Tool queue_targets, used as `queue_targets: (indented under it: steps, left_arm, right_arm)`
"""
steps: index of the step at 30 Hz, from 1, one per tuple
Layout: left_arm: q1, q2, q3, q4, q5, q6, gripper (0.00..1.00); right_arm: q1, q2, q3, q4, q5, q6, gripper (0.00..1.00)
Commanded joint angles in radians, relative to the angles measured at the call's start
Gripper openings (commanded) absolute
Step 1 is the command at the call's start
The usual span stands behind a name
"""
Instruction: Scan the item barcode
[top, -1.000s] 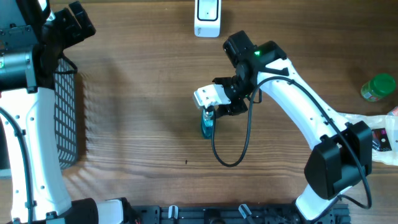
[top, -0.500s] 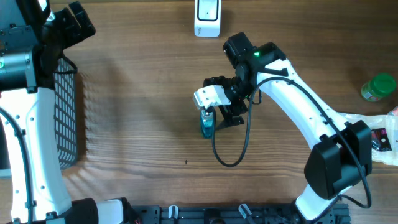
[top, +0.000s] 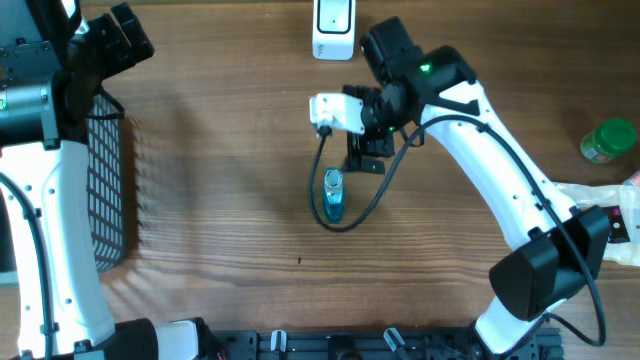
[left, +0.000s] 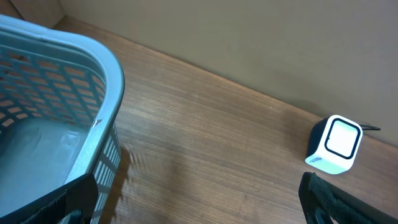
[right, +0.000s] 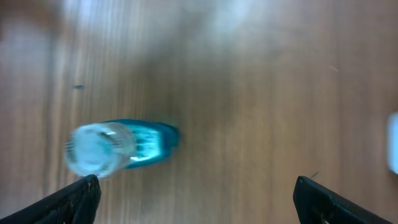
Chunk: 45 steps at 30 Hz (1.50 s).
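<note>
The small blue bottle (top: 333, 197) with a clear cap sits on the tabletop (top: 230, 230) near its middle, free of both claws. From overhead it looks stretched, cap toward the far edge, so whether it stands or lies is hard to tell. In the right wrist view it is badly blurred (right: 118, 148), cap toward the lens, and nothing on its side can be read.

The right claw (top: 365, 157) hangs just beyond the bottle toward the far edge, spread wide and holding nothing. Its own camera shows only the two fingertips (right: 78, 200) in the lower corners, the rest cut off. A black cable (top: 350, 222) sags from that arm and loops round the bottle's left and near sides – touching it or not, I cannot say.

The white scanner (top: 333, 28) stands at the far edge, its top cropped overhead; the left wrist view shows it whole (left: 334, 145).

The left claw (top: 122, 42) sits over the far left corner, spread wide, with only its dark fingertips (left: 71, 200) visible at the frame's bottom. Under it is a mesh basket (top: 108, 190) at the left edge, partly hidden by the arm.

A green-lidded jar (top: 607, 141) and some bagged goods (top: 618, 215) lie at the right edge – the bag is cropped.
</note>
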Motion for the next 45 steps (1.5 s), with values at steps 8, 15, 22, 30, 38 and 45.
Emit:
queue_targets:
  steps: [8, 15, 22, 30, 38, 45]
  left_arm:
    - [0.004, 0.006, -0.006, -0.007, 0.005, -0.009, 1.0]
    - [0.005, 0.006, -0.008, -0.006, 0.0, -0.008, 1.0]
    - [0.005, 0.01, -0.019, -0.007, -0.023, -0.001, 1.0]
    - [0.005, 0.031, -0.027, -0.007, -0.027, -0.001, 1.0]
    - [0.005, 0.079, -0.027, 0.007, -0.026, -0.001, 1.0]
    - [0.005, 0.13, -0.027, 0.039, -0.056, -0.001, 1.0]
  right_arm:
    - [0.001, -0.014, 0.115, 0.225, 0.086, 0.684, 1.0]
    - [0.02, -0.019, 0.115, 0.076, 0.1, 0.553, 1.0]
    - [0.154, -0.041, 0.124, -0.109, 0.15, 0.507, 1.0]
    - [0.277, -0.057, 0.13, -0.207, 0.198, 0.508, 1.0]
    - [0.259, -0.055, 0.129, -0.113, 0.395, 0.339, 1.0]
    - [0.248, -0.055, 0.129, -0.113, 0.284, 0.288, 1.0]
